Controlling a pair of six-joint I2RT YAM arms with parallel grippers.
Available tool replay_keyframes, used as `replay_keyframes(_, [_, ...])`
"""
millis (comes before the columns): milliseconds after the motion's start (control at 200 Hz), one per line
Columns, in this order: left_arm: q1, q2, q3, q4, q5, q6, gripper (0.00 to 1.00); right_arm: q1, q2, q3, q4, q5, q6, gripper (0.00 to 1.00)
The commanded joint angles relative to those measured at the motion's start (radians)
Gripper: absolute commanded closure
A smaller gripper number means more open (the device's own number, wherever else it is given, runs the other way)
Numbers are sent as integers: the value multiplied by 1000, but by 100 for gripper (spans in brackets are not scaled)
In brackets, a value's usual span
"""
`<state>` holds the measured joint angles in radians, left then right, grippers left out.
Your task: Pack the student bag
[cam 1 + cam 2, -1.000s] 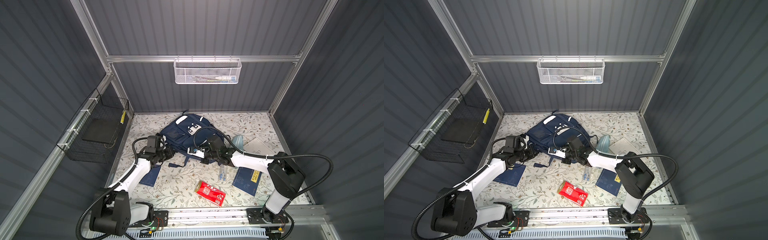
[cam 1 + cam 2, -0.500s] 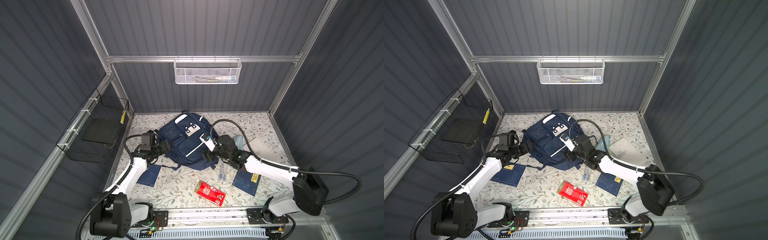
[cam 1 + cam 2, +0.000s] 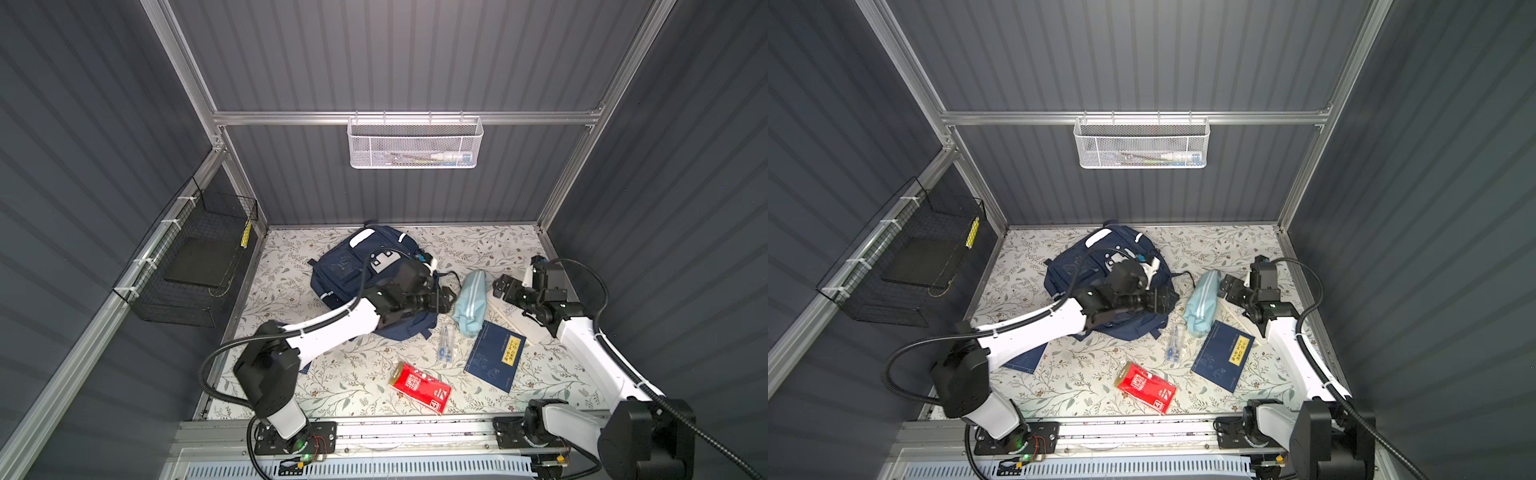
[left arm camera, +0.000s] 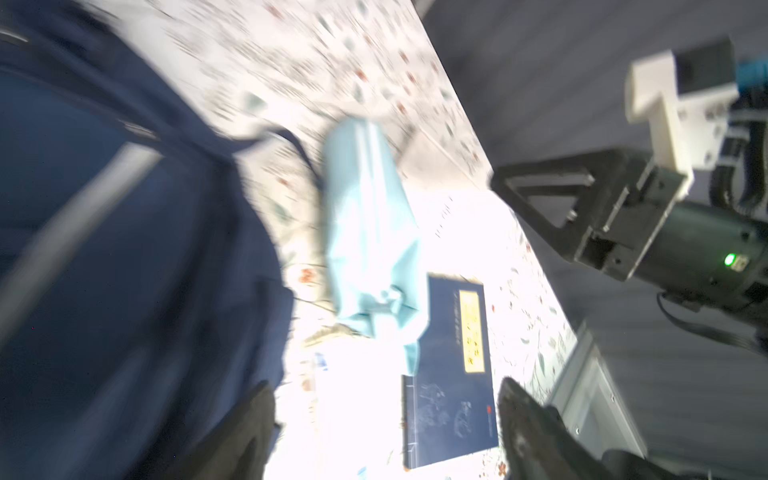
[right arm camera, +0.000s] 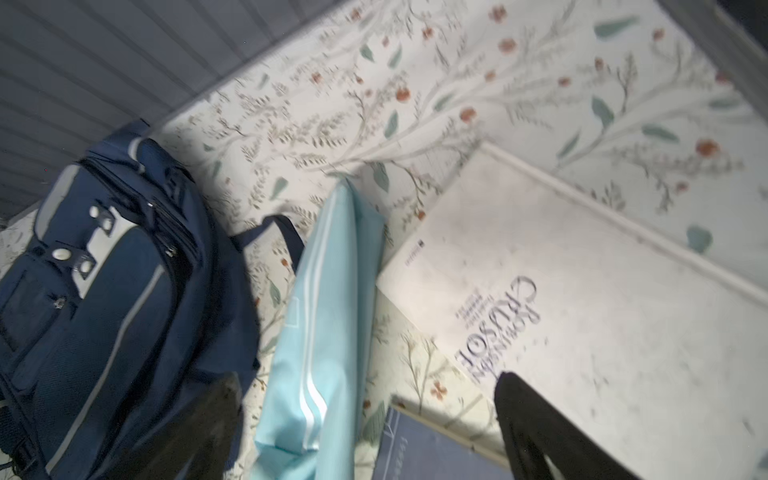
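My left fingers wide, empty, over edge of student bag. My right fingers wide, empty, above white book. Bag lies front-up, back-middle of table, light-blue pouch just beside.

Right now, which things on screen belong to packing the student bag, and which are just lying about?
Likely part of the job:
student bag; light-blue pouch; white book; navy notebook with yellow label; second navy notebook, partly under the left arm; pen pack; red packet.

Likely just about:
white mesh basket on the back wall; black wire basket on the left wall.
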<state>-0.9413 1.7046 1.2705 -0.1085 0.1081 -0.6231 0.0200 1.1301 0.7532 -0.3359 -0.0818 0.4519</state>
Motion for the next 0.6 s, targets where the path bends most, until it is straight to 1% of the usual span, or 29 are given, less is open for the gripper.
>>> replay_keyframes(0, [-57,63,12,52,69,-48,21,0,-64,-67,-169,-36,111,4])
replay_keyframes(115, [-130,124,23,43,74,-52,25,0,-87,-125,-255,-26,140,4])
replay_keyframes(225, [-167,166,-1,79,84,-86,25,0,-96,-164,-311,-40,160,5])
replay_keyframes(345, [-207,216,10,90,71,-90,25,0,-146,-189,-358,16,171,5])
replay_keyframes(395, [-217,247,32,87,75,-92,25,1,-160,-201,-361,10,188,6])
replay_keyframes(440, [-226,271,48,78,57,-92,25,1,-159,-209,-363,-11,206,6])
replay_keyframes(485, [-232,291,58,63,14,-92,25,0,-149,-211,-371,-16,216,7])
replay_keyframes(545, [-235,315,69,40,-27,-91,23,1,-137,-218,-383,21,215,8])
replay_keyframes(595, [-234,345,75,37,-35,-93,23,2,-126,-225,-378,53,226,7])
